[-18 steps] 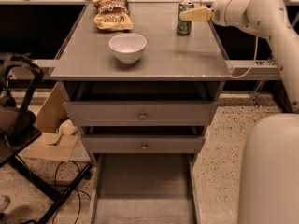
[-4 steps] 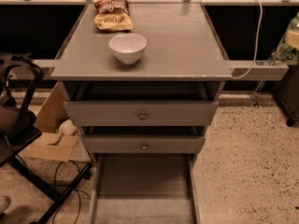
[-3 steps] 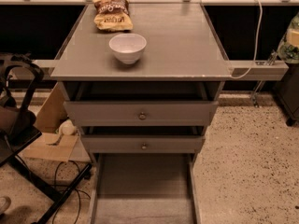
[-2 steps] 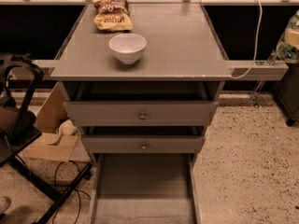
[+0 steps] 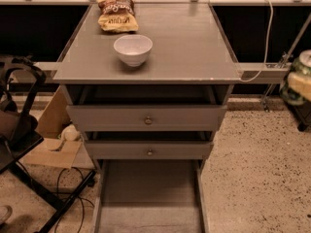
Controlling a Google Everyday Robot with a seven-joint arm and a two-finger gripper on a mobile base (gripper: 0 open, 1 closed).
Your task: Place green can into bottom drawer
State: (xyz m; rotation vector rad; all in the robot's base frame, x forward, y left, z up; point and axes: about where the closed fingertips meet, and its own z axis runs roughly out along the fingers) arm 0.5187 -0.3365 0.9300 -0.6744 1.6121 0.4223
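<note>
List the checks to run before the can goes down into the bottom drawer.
1. Grasp: ok. The gripper, at the view's right edge, is shut on the green can, which is off the tabletop.
2. Bottom drawer open: ok. It is pulled out and its floor is bare.
3. Can over the drawer: not ok. It is well right of the cabinet, above the floor.
4. Upper drawers out of the way: ok. They sit behind the open tray.
5. White bowl out of the path: ok. It is on the tabletop.
6. Can upright: cannot tell, partly cut off.
</note>
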